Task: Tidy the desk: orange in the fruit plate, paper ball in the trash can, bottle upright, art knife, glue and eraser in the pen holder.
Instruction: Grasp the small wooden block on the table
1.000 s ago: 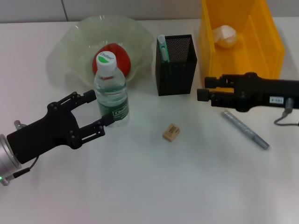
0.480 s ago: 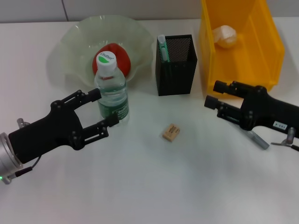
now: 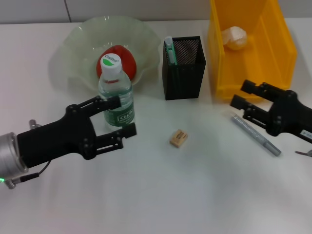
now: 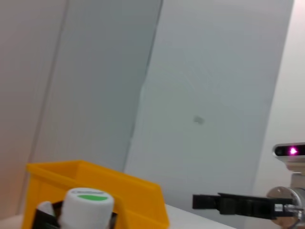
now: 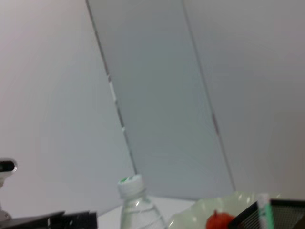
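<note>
Bottle (image 3: 116, 92): clear plastic, white cap with green spot, green label; upright on the desk (image 3: 195, 195), just near of the plate (image 3: 73, 44).
Plate: pale translucent, wavy rim, far left; holds a red-orange fruit (image 3: 126, 59).
Holder (image 3: 184, 68): black mesh, square, centre far; a green-white stick (image 3: 168, 48) stands in its left corner.
Eraser (image 3: 179, 138): tan block, alone at mid-desk, open desk on all sides.
Knife (image 3: 255, 134): slim grey, lying slantwise right of centre, near of the bin (image 3: 282, 53).
Bin: yellow, far right; paper ball (image 3: 234, 38) inside.
Left end effector (image 3: 121, 116): black, fingers spread wide, both in the air on the near side of the bottle, not gripping.
Right end effector (image 3: 242, 94): black, fingers parted, above the knife's far end, beside the bin's near wall.
Near half of desk: bare white.
</note>
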